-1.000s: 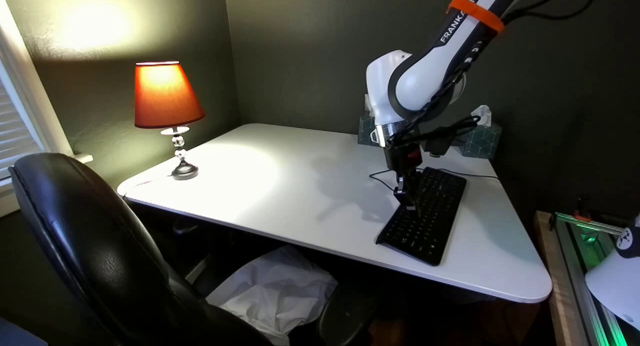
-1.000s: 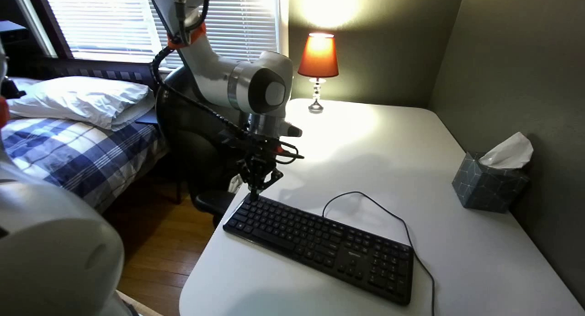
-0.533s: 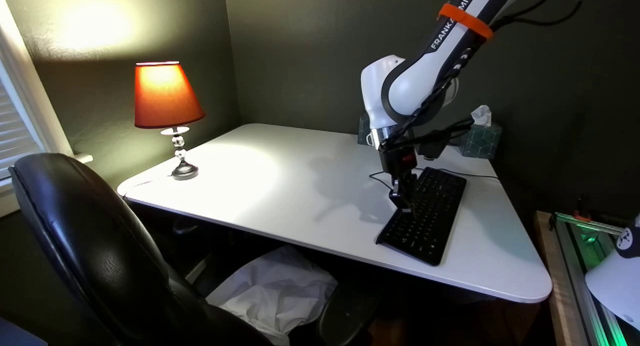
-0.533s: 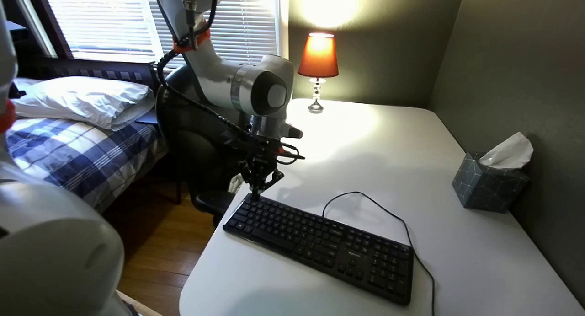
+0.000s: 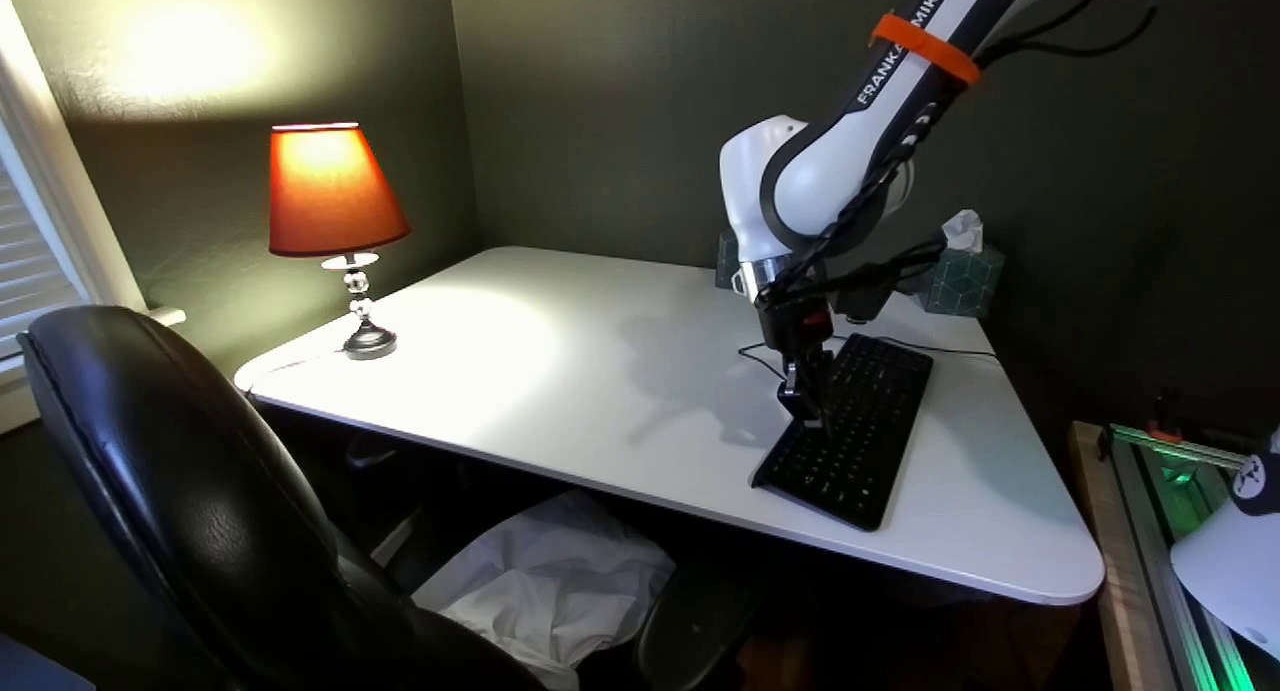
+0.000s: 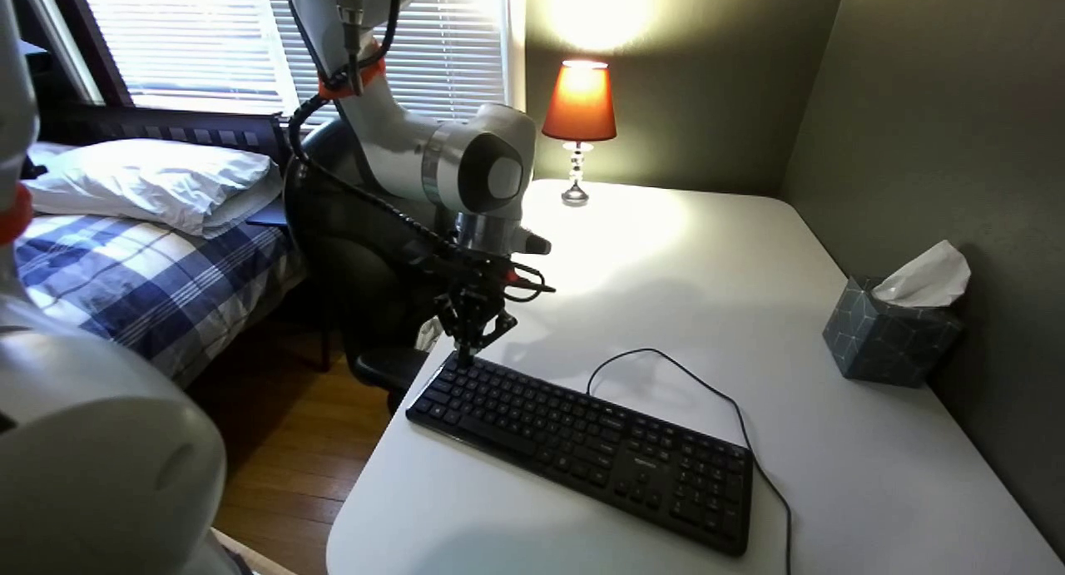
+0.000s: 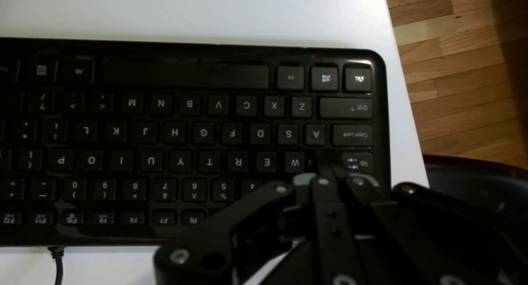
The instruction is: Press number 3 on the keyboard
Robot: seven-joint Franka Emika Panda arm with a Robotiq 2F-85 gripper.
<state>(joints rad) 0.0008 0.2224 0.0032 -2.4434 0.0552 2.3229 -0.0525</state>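
Note:
The black keyboard [image 5: 850, 461] lies on the white desk and shows in both exterior views [image 6: 574, 433]. In the wrist view it appears upside down [image 7: 175, 133]. My gripper [image 7: 326, 157] is shut and empty, pointing down with its fingertips over the Q key, between W [image 7: 294, 162] and Tab [image 7: 357, 163]. The 4 key [image 7: 251, 187] is partly covered; the 3 key beside it is hidden behind the gripper. In both exterior views the gripper [image 5: 822, 429] is at the keyboard's far-left part [image 6: 463, 357]. I cannot tell whether the tips touch a key.
A thin cable [image 6: 695, 375] runs from the keyboard across the desk [image 6: 707, 267]. A tissue box [image 6: 894, 329] stands by the wall, and a lit red lamp [image 5: 335, 196] stands at the far end. A black chair [image 5: 190, 491] is beside the desk edge.
The arm and gripper have sunk slightly toward the keyboard, with a small shift leftward in an exterior view. The gripper stays shut, and the keyboard has not moved.

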